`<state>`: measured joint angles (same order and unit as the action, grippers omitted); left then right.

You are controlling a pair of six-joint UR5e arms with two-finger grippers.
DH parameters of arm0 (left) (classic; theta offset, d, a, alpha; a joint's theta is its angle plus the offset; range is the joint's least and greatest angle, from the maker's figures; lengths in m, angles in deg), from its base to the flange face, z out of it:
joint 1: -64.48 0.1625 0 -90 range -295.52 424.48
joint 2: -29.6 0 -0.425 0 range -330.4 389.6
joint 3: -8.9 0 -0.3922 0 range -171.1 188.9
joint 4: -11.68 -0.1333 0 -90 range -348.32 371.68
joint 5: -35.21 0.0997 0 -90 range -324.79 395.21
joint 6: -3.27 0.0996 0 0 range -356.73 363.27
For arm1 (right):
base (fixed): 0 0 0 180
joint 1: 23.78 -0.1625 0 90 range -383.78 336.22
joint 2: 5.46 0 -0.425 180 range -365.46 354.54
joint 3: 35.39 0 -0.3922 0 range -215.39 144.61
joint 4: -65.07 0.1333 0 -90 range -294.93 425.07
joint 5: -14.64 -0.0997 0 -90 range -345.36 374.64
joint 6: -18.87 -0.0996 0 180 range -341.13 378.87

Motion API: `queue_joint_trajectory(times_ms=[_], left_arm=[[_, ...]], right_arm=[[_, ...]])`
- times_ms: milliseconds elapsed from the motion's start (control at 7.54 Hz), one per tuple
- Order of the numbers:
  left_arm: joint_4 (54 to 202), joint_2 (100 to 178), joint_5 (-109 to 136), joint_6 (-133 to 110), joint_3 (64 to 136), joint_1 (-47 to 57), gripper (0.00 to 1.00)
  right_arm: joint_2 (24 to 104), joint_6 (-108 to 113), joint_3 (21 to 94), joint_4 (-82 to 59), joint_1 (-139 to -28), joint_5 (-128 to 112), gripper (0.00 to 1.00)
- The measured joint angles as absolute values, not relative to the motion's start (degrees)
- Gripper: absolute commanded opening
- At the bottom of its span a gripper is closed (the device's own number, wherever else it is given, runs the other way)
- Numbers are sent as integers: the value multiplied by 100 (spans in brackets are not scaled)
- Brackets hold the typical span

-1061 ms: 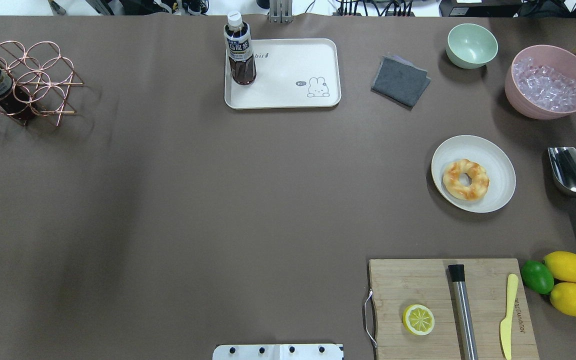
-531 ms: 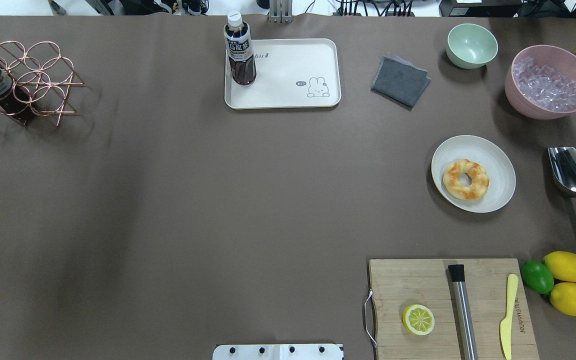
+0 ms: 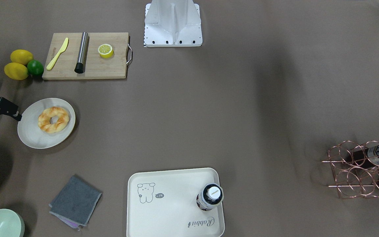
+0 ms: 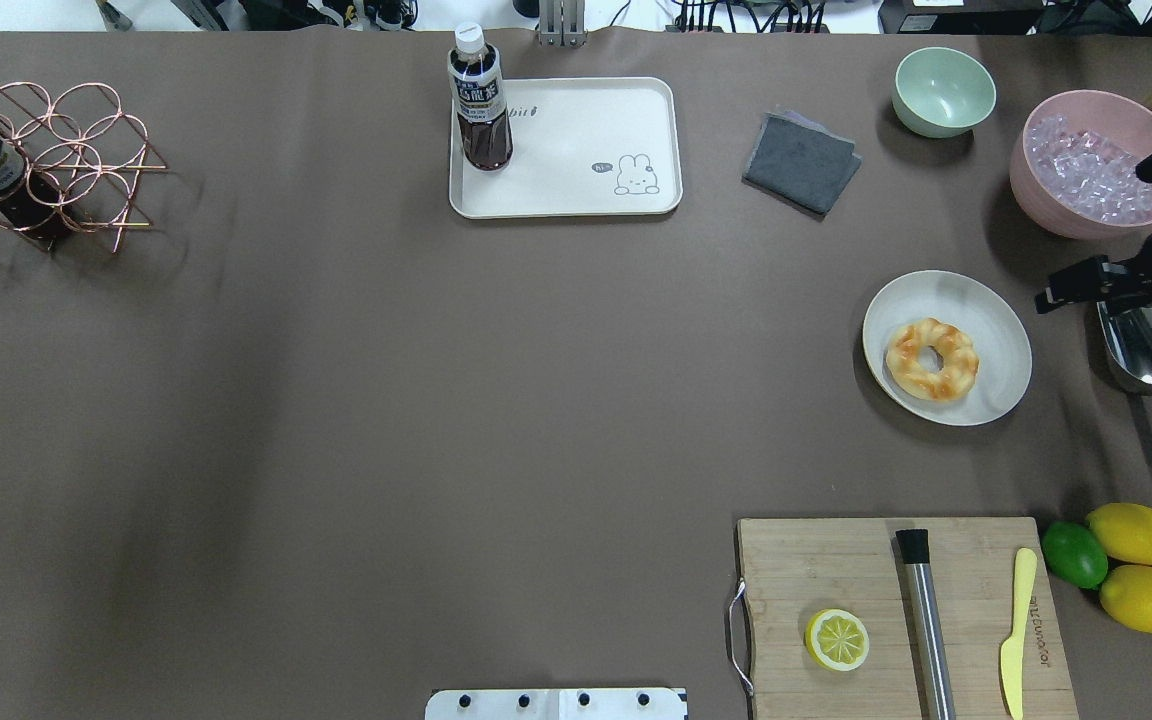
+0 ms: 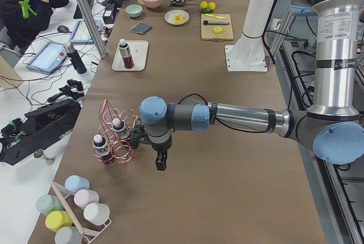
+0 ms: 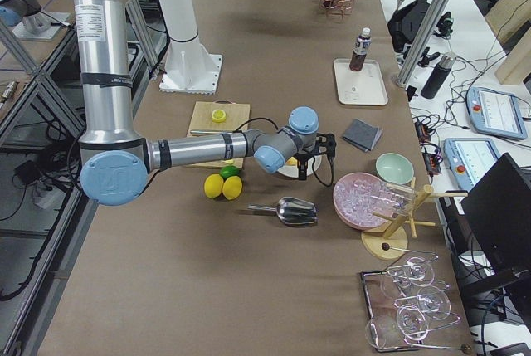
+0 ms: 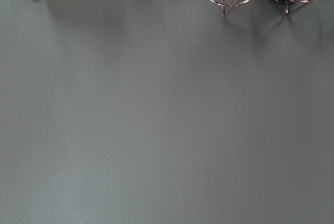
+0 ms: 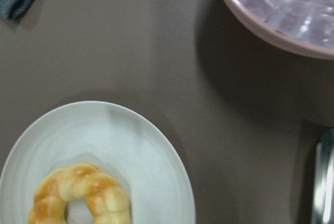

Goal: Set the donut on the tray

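Donut (image 4: 931, 358) on plate (image 4: 998, 325) by table's (image 4: 536, 400) right edge looks light, squashy, so pinch across one ring side gently; right jaws apart, left jaws can't tell.

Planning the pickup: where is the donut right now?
Overhead view, right side: the donut lies on the round plate, between the pink bowl and cutting board.

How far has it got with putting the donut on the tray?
Done: nothing yet. The donut lies on the round plate, far from the tray, which holds only a bottle. In hand: the right gripper hovers beside the plate, not touching the donut. Left to do: reach the donut, grasp it, carry it across the table and set it on the bare part of the tray.
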<state>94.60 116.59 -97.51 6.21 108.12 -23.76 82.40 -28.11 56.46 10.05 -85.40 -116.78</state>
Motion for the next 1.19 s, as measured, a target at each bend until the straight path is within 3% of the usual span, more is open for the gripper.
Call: queue_joint_trajectory(times_ms=[1194], left_arm=[[9465,11757,-9575,617,10785,-2367,98]], right_arm=[[8279,-3444,5356,1310,-8118,-11252,99]])
